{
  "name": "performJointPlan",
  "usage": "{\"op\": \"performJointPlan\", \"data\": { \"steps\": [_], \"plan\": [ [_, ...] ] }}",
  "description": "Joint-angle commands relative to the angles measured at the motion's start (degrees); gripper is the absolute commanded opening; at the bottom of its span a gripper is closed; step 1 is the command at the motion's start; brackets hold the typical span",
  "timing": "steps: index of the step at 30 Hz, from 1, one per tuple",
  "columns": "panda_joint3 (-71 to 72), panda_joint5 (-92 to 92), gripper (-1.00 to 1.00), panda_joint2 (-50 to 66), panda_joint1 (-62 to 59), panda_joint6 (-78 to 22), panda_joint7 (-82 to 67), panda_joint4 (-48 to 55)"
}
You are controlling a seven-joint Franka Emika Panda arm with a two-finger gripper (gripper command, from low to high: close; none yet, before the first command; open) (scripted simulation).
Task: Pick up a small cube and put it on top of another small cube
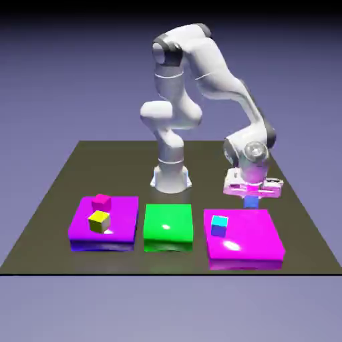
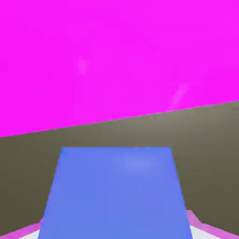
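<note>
My gripper (image 1: pixel 252 194) hangs low at the far edge of the right magenta platform (image 1: pixel 254 247), shut on a small blue cube (image 1: pixel 251 200). In the hand view the blue cube (image 2: pixel 114 191) fills the bottom middle and hides the fingertips, with the magenta platform (image 2: pixel 116 56) spread across the top. A small cyan cube (image 1: pixel 218 225) stands on that platform, toward the exterior view's left. A yellow cube (image 1: pixel 99 221) and a pink cube (image 1: pixel 101 200) sit on the left purple platform (image 1: pixel 123 217).
A green platform (image 1: pixel 167 227) lies between the purple and magenta ones. The robot's base (image 1: pixel 171 175) stands behind it on the dark table (image 1: pixel 67 180).
</note>
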Motion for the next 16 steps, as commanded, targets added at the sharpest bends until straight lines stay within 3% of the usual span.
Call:
{"op": "performJointPlan", "data": {
  "steps": [1,8,13,14,16],
  "plan": [
    [-2.0,2.3,-1.00,-1.1,-1.8,-1.7,1.8,1.0],
    [-12.6,16.0,-1.00,-7.4,-11.5,-11.1,11.6,6.8],
    [-11.1,18.1,-1.00,0.1,-8.3,-0.6,9.7,4.5],
    [-11.1,18.1,1.00,0.1,-8.3,-0.6,9.7,4.5],
    [-11.5,17.6,1.00,-1.7,-9.1,-3.0,10.1,5.0]
  ]
}}
